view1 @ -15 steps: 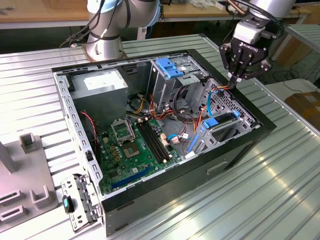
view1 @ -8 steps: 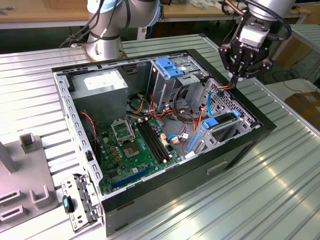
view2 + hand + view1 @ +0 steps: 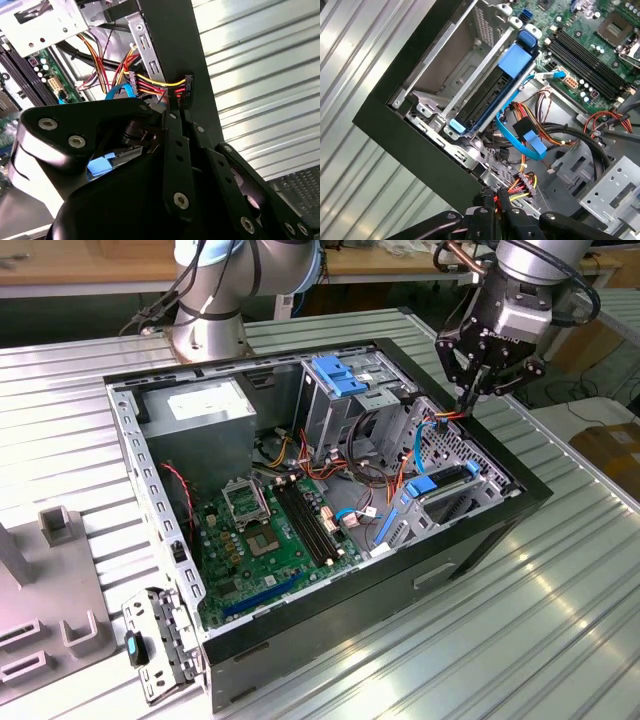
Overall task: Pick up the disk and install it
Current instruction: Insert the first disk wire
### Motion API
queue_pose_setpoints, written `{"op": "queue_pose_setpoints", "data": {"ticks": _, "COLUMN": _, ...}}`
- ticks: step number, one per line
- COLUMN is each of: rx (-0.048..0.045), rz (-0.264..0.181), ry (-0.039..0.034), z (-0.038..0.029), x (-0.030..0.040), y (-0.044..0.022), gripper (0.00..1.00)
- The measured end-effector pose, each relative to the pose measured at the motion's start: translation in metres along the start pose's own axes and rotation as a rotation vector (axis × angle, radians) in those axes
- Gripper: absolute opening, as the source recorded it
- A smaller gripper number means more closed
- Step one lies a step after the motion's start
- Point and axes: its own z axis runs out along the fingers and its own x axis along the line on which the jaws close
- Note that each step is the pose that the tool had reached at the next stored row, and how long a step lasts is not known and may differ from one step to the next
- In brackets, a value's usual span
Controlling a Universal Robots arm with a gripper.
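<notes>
Upper right of the exterior view: the gripper [image 3: 468, 400], fingers pinched together on a wired connector [image 3: 187, 85]. The disk [image 3: 445, 481] lies just below it in frame, long axis rising rightward.

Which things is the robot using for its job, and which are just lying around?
For the job: the disk, inside the computer case; the gripper, pinching the wire plug.
Lying about: the grey stand; the metal bracket beside the case; the light blue bracket.

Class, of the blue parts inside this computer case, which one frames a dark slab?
The disk. The lighter blue bracket sits on the metal cage; the blue cables are thin.
</notes>
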Motion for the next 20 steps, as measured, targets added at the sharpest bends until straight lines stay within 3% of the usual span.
{"op": "queue_pose_setpoints", "data": {"ticks": 3, "rx": 0.0044, "rz": -0.049, "ry": -0.0028, "z": 0.0007, "x": 0.0000, "y": -0.0001, "gripper": 0.19}}
{"op": "queue_pose_setpoints", "data": {"ticks": 5, "rx": 0.0085, "rz": -0.102, "ry": -0.0047, "z": 0.0013, "x": 0.0003, "y": -0.0004, "gripper": 0.27}}
{"op": "queue_pose_setpoints", "data": {"ticks": 6, "rx": 0.0072, "rz": -0.113, "ry": -0.0028, "z": 0.0015, "x": 0.0004, "y": -0.0006, "gripper": 0.33}}
{"op": "queue_pose_setpoints", "data": {"ticks": 10, "rx": -0.0069, "rz": -0.157, "ry": 0.0134, "z": 0.0020, "x": 0.0022, "y": -0.0026, "gripper": 0.33}}
{"op": "queue_pose_setpoints", "data": {"ticks": 12, "rx": -0.0042, "rz": -0.186, "ry": 0.0121, "z": 0.0024, "x": 0.0026, "y": -0.0031, "gripper": 0.33}}
{"op": "queue_pose_setpoints", "data": {"ticks": 15, "rx": 0.0076, "rz": -0.298, "ry": 0.0061, "z": 0.0037, "x": 0.0027, "y": -0.0033, "gripper": 0.33}}
{"op": "queue_pose_setpoints", "data": {"ticks": 20, "rx": 0.0189, "rz": -0.408, "ry": 0.0004, "z": 0.0048, "x": 0.0026, "y": -0.0033, "gripper": 0.33}}
